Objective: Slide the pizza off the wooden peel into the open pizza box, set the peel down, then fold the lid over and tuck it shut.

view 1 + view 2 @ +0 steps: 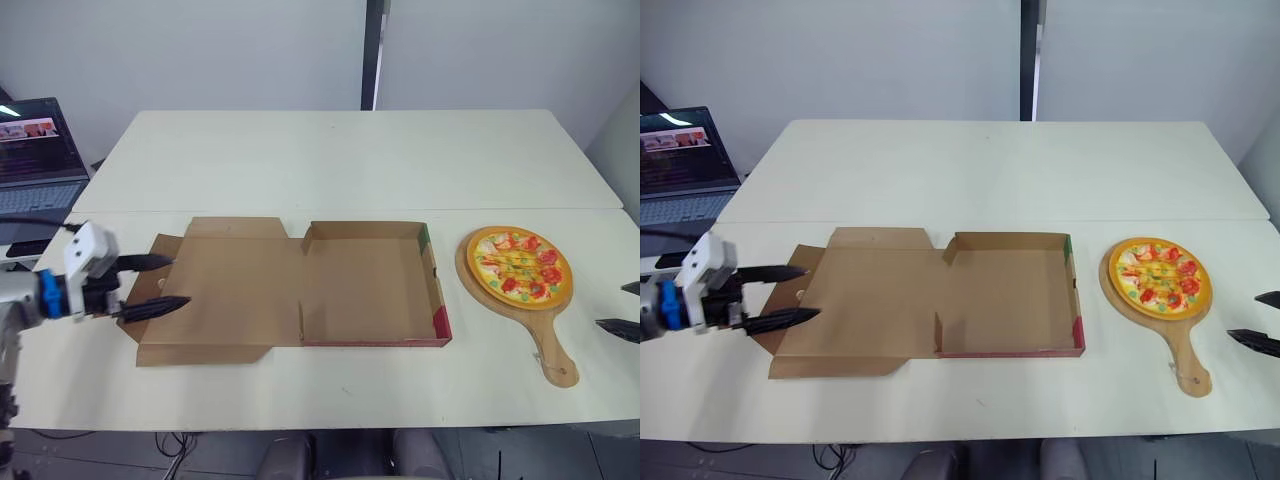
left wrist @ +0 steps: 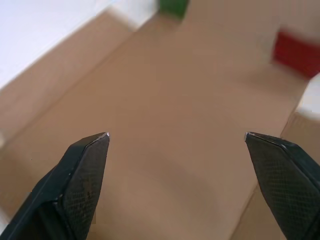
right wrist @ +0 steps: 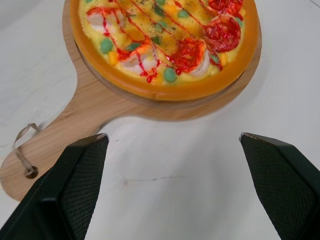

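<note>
A cardboard pizza box lies open in the middle of the table, its lid flat to the left. The pizza rests on a wooden peel to the right of the box, handle toward the front edge. My left gripper is open, its fingers over the lid's left edge, nothing between them. My right gripper is open at the far right, apart from the peel; in its wrist view the pizza and the peel's handle lie just ahead of the fingers.
A laptop stands open at the far left, off the table. A second white table adjoins behind the box. The table's front edge runs close below the box and peel.
</note>
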